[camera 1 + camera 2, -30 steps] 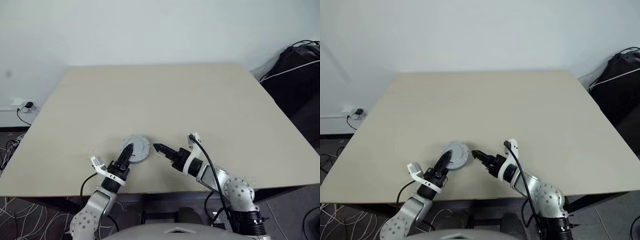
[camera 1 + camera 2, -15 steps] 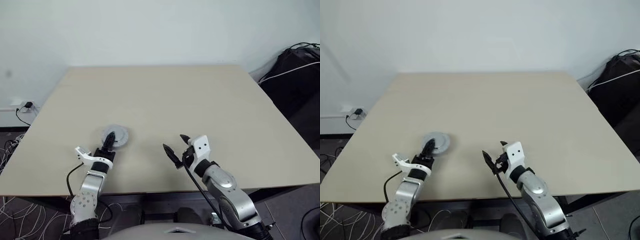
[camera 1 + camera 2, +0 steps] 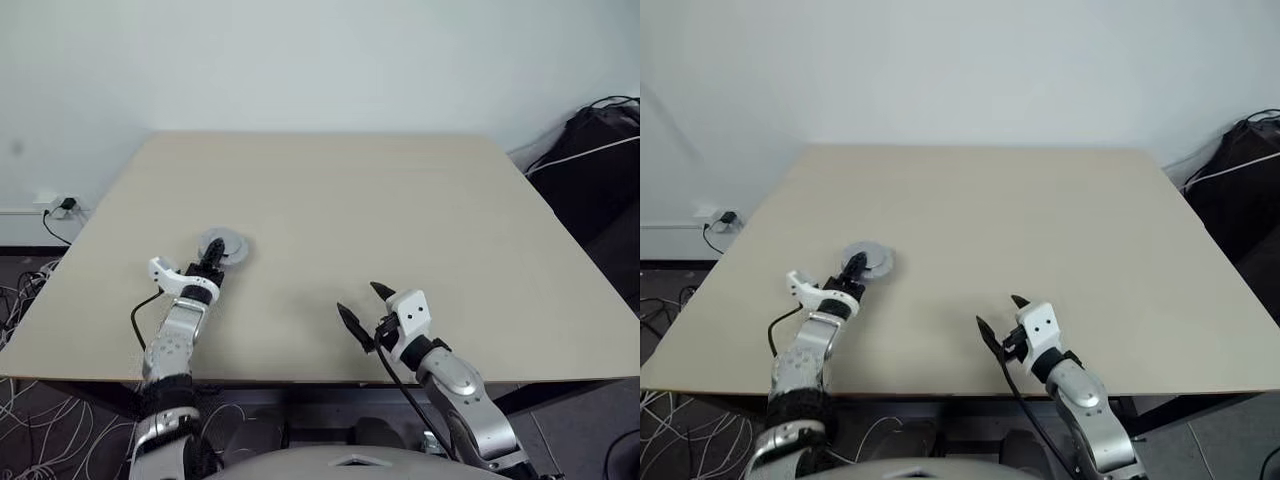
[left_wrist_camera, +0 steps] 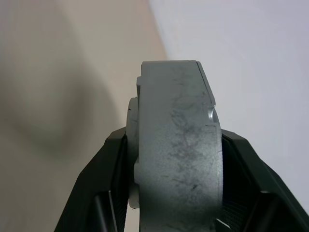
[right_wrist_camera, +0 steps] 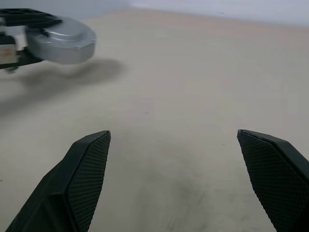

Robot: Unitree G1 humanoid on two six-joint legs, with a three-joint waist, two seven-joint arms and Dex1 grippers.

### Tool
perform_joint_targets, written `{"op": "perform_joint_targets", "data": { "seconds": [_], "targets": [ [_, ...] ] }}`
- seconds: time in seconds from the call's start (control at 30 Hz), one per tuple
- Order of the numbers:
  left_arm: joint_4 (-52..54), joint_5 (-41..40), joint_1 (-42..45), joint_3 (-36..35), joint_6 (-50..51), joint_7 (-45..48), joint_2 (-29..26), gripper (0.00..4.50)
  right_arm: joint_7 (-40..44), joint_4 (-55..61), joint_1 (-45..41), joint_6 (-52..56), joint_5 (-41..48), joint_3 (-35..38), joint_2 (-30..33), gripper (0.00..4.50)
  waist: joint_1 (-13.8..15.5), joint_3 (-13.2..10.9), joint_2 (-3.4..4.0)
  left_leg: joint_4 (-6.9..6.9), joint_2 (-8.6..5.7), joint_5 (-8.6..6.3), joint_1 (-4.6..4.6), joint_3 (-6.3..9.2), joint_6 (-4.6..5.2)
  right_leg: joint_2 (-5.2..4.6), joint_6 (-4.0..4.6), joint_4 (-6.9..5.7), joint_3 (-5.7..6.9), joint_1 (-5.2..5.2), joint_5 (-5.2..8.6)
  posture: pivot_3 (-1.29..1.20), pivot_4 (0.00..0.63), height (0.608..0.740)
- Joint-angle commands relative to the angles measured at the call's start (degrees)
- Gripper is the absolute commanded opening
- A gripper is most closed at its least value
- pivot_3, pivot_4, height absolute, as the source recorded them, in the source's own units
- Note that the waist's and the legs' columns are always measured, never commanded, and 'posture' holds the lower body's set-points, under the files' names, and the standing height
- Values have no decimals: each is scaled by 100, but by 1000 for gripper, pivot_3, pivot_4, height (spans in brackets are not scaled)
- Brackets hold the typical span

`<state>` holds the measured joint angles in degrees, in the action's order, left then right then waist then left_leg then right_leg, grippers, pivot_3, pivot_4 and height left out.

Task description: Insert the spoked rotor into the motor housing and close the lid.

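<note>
The place is looking like a plain office or lab room set up for robot trials. A wide beige table is standing against a bare, pale wall. A wall socket with a black plug is sitting low beside the table's far left corner, and loose cables are trailing over a dark patterned carpet below it. A black bag with a white cord across it is resting off the table's far right corner.

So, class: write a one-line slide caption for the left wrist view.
Left pincer clamps the closed silver motor housing edge-on above the table.
</note>
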<state>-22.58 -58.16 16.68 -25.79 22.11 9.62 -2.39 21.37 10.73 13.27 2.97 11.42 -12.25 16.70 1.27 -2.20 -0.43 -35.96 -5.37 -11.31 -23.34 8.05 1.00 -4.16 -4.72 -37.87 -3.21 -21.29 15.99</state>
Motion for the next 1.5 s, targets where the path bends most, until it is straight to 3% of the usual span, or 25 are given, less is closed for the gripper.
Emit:
{"op": "perform_joint_targets", "data": {
  "seconds": [0.03, 0.47, 0.63, 0.7, 0.73, 0.97, 1.3, 1.4, 1.5],
  "targets": [
    [-453, 279, 686, -98, -226, 106, -140, 2094, 37, 141, 7, -62, 36, 163, -66, 4500, 1, 1, -2, 0, 0, 2, 0, 0, 0, 0, -2, 0, 0, 0, -1, 0, 0, 740],
    [-2342, 1327, 1721, -361, -757, -291, -206, 2094, 51, 254, 57, 173, 98, 273, -260, 4500, -28, 2, -4, 2, -1, 10, 0, 0, 0, 0, -22, -2, -2, -5, -36, 0, 0, 740],
    [-2250, 1418, 1556, -429, -601, -225, -180, 3761, 53, 265, 19, 264, 92, 289, -332, 4500, -43, 2, -4, 2, 0, 13, 14, 0, 1, 0, -43, -2, -3, 11, -25, 0, 0, 740],
    [-2085, 1460, 1389, -417, -470, -254, -179, 4381, 60, 243, 3, 285, 78, 286, -345, 4500, -48, 6, -1, 3, 0, 13, 17, 0, 1, -1, -43, -1, -4, 14, -25, 0, 0, 740],
    [-1989, 1474, 1296, -420, -415, -256, -174, 4449, 64, 219, -8, 290, 74, 286, -351, 4500, -59, 10, 2, 4, 0, 13, 19, -1, 1, -1, -43, -1, -5, 16, -25, 0, 0, 740],
    [-732, 1332, 379, -335, 375, -265, -70, 4449, 65, 159, -89, 362, 35, 244, -419, 4500, -206, 27, 6, 30, 4, 12, 52, -14, 0, -2, -38, -1, -25, 28, -21, 0, 0, 740],
    [1812, 1188, -1490, 546, 1893, 354, -333, 4449, 193, 176, -203, 637, 299, 317, -574, 4500, -187, 54, 30, 40, 3, 9, 66, -29, 3, -15, 2, 2, -41, 34, 4, 0, 0, 740],
    [2499, 1638, -2019, 1164, 1734, 865, -693, 4449, 212, 210, -189, 681, 328, 327, -570, 4500, -189, 55, 33, 40, 4, 9, 66, -29, 3, -28, 4, 2, -42, 34, 8, 0, 0, 740],
    [3093, 2562, -2623, 1955, 677, 1474, -1053, 4449, 177, 249, -105, 634, 301, 385, -579, 4500, -189, 48, 43, 47, 6, 8, 65, -36, 1, -39, 6, 5, -48, 31, 10, 0, 0, 740]
  ]
}}
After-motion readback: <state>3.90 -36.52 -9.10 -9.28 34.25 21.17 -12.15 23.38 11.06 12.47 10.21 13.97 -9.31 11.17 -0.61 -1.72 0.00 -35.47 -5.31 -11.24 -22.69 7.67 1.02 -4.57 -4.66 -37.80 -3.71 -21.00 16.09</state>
